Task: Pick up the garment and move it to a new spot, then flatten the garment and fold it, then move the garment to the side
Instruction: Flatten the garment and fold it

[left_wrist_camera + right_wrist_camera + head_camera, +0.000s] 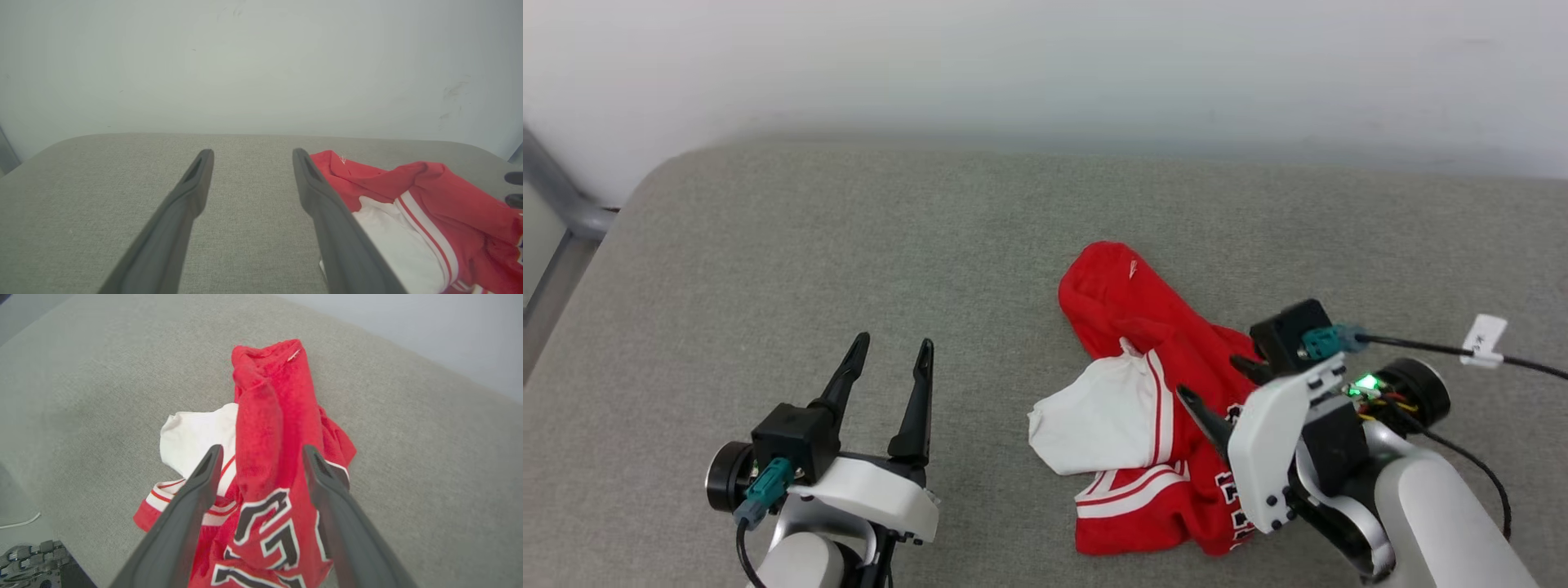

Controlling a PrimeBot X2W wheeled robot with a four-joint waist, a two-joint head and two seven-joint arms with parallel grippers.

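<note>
The garment [1143,351] lies crumpled on the grey fabric worktop [849,245], red body bunched into a ridge, one white sleeve [1094,416] spread out on its left, and black white-outlined lettering [265,531] showing. Above the garment's right part hangs the right tool [1210,377], spread wide with a finger [196,498] on either side of the red ridge and gripping nothing. Well to the garment's left, the left tool [893,343] is wide open and empty.
</note>
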